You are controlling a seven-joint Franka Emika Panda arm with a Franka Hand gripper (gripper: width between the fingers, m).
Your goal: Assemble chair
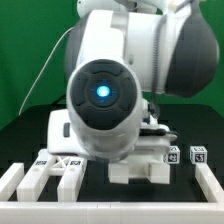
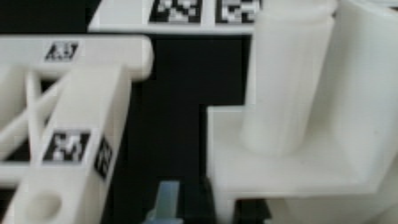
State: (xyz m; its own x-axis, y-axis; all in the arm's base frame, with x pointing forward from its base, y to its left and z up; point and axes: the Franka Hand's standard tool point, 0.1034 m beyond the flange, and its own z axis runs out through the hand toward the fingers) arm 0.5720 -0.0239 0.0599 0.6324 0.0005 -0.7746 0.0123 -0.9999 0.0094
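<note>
The tool (image 2: 166, 203) is nearly closed, with a chair part between its tips, and it hangs over the bare black strip of worktop (image 2: 175, 130) beside another chair part. The tool holds the post piece (image 2: 294, 110), a flat block with a round post whose long axis runs straight away from the tool; whether the post is upright or level I cannot tell. On one side lies the braced frame (image 2: 63, 110), tags upward. In the exterior view the arm (image 1: 110, 90) hides the tool; more loose parts (image 1: 55, 172) lie by the worktop's edge nearest that camera.
</note>
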